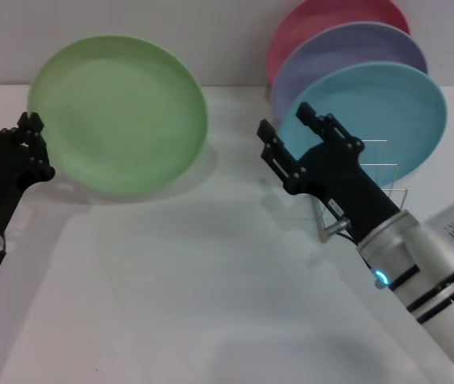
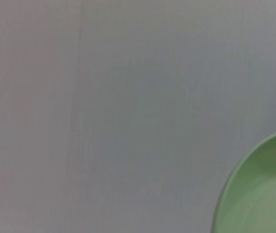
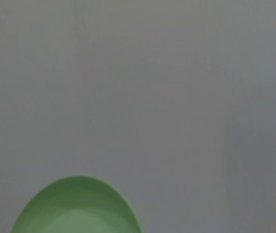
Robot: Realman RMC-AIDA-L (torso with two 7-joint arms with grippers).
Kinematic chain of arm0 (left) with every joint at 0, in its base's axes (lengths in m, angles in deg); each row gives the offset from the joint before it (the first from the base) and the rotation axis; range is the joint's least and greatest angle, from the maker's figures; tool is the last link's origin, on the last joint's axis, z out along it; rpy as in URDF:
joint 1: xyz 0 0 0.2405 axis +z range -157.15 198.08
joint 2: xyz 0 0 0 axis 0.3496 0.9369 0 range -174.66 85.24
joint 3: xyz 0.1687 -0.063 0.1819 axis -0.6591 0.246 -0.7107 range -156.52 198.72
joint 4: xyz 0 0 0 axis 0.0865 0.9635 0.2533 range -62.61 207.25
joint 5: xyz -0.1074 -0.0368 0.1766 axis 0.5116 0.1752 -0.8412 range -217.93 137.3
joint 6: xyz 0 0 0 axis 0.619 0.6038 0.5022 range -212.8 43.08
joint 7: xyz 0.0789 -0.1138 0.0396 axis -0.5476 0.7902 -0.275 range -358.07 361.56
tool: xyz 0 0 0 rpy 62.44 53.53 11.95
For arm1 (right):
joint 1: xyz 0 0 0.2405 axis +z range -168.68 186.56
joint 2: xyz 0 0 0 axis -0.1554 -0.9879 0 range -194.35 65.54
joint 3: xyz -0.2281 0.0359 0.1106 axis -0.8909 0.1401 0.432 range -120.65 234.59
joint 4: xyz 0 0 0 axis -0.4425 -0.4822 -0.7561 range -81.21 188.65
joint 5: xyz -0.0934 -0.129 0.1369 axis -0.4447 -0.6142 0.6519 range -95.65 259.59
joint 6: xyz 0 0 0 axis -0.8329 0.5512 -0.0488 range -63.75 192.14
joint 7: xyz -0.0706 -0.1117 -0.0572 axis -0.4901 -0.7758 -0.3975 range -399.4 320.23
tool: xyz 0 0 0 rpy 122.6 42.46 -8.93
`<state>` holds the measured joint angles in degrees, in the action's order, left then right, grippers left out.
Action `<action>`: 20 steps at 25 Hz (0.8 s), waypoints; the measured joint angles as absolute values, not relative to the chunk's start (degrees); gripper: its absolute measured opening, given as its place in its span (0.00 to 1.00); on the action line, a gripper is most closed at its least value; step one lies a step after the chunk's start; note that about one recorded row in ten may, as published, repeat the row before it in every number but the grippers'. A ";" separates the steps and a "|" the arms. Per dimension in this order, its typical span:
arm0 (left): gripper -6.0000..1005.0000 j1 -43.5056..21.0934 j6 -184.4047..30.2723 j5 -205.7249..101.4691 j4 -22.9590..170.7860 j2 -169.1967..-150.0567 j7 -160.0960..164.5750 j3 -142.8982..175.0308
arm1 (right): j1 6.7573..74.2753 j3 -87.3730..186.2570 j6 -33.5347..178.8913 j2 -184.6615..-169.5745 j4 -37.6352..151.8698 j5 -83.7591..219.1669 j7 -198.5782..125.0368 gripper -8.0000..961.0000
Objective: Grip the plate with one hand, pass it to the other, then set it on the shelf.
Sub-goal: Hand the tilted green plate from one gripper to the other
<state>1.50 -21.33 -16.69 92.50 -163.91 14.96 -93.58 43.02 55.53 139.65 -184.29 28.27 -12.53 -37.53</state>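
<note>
The light green plate (image 1: 123,112) is held upright and tilted off the table, its face toward me. My left gripper (image 1: 33,148) is shut on its left rim. The plate's edge also shows in the left wrist view (image 2: 264,194) and in the right wrist view (image 3: 77,206). My right gripper (image 1: 291,132) is open and empty to the right of the plate, with a gap between them, its fingers pointing toward the plate. The silver wire shelf (image 1: 380,170) stands behind the right gripper, partly hidden by it.
A turquoise-blue plate (image 1: 387,112), a lavender plate (image 1: 347,48) and a pink plate (image 1: 323,20) stand upright in the shelf at the back right. The white table (image 1: 195,280) stretches in front of both arms.
</note>
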 joint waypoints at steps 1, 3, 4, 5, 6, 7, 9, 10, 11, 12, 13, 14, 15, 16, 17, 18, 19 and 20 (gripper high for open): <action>0.04 1.50 -21.33 -16.69 92.50 -163.91 14.96 -93.58 | 43.02 55.53 139.65 -184.29 28.27 -12.53 -37.53 0.64; 0.04 1.26 -21.78 -14.07 93.09 -163.92 14.16 -95.69 | 43.46 59.46 136.32 -184.25 28.76 -17.10 -37.47 0.63; 0.04 1.16 -21.89 -12.82 93.15 -163.92 13.82 -96.71 | 43.70 60.25 135.40 -184.21 28.91 -18.21 -37.31 0.63; 0.04 1.09 -21.93 -11.30 93.21 -163.91 13.22 -98.16 | 43.97 60.53 134.72 -184.16 28.99 -18.80 -37.19 0.63; 0.04 1.09 -21.93 -11.30 93.21 -163.91 13.22 -98.16 | 44.28 60.72 133.89 -184.12 29.08 -19.29 -37.12 0.63; 0.04 1.03 -21.96 -9.63 93.34 -163.90 12.45 -99.53 | 44.28 60.72 133.89 -184.12 29.08 -19.29 -37.12 0.63; 0.04 1.00 -21.99 -7.67 93.71 -163.90 11.28 -101.42 | 44.82 60.81 132.51 -184.10 29.01 -19.57 -37.09 0.63; 0.04 1.00 -21.98 -7.08 93.89 -163.90 10.92 -101.97 | 45.00 60.82 132.03 -184.10 28.87 -19.60 -37.08 0.63; 0.04 1.02 -21.98 -6.43 94.19 -163.89 10.36 -102.50 | 45.10 60.83 131.63 -184.12 28.65 -19.64 -37.07 0.62; 0.04 1.12 -21.97 -5.81 94.57 -163.89 9.75 -103.05 | 45.13 60.84 131.47 -184.15 28.52 -19.67 -37.06 0.62; 0.04 1.20 -21.98 -5.09 94.90 -163.89 9.06 -103.55 | 45.13 60.88 131.38 -184.21 28.33 -19.71 -37.05 0.62; 0.04 1.32 -21.96 -3.88 95.43 -163.88 7.99 -104.49 | 45.12 61.00 131.32 -184.23 28.13 -19.71 -37.05 0.62; 0.04 1.40 -21.93 -3.08 95.68 -163.88 7.38 -105.01 | 45.07 61.33 130.89 -184.25 27.74 -19.72 -37.05 0.62; 0.04 1.54 -21.82 -1.36 96.28 -163.88 6.06 -106.28 | 45.07 61.33 130.89 -184.25 27.74 -19.72 -37.05 0.62; 0.04 1.71 -21.73 0.60 97.06 -163.88 4.62 -107.58 | 45.09 61.40 130.47 -184.26 27.61 -19.73 -37.06 0.62; 0.04 1.93 -21.70 2.14 97.81 -163.89 3.40 -108.69 | 45.15 61.46 130.05 -184.26 27.51 -19.73 -37.06 0.62; 0.04 2.18 -21.66 3.72 98.64 -163.88 2.03 -109.79 | 45.22 61.51 129.75 -184.26 27.47 -19.74 -37.06 0.62; 0.04 2.75 -21.60 6.80 100.31 -163.89 -0.92 -112.05 | 45.26 61.57 129.33 -184.27 27.39 -19.75 -37.25 0.61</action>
